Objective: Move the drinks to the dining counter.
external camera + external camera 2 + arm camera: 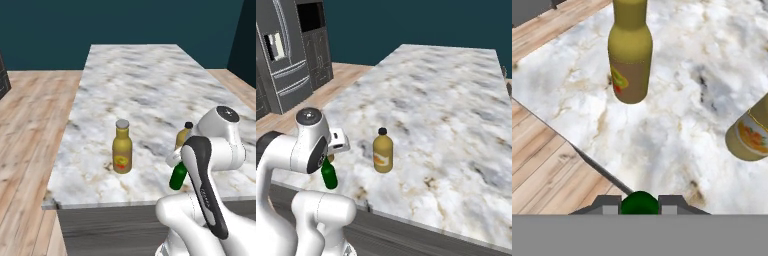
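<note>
We are carrying the last of three drinks to the dining counter (150, 80), a long marble-topped island. Our gripper (640, 205) is pinched on the small dark-green bottle (178, 177), which hangs tilted, above the counter's near edge toward its right side as the left base view shows it.

The tall amber bottle (122, 147) with its grey cap stands upright on the marble a little in from the near edge, toward the left corner. The squat amber jug (383, 150) with a black cap stands upright just beyond our hand.

We judge this to be the placing step. The next move seems to call for bringing the green bottle further over the marble, turning it upright, lowering it onto bare stone and only then spreading the fingers.

The jug is the closest obstacle; the free marble between the two amber bottles looks like the safest spot. A grey refrigerator (286, 60) stands well apart across the wooden floor (25, 130).
</note>
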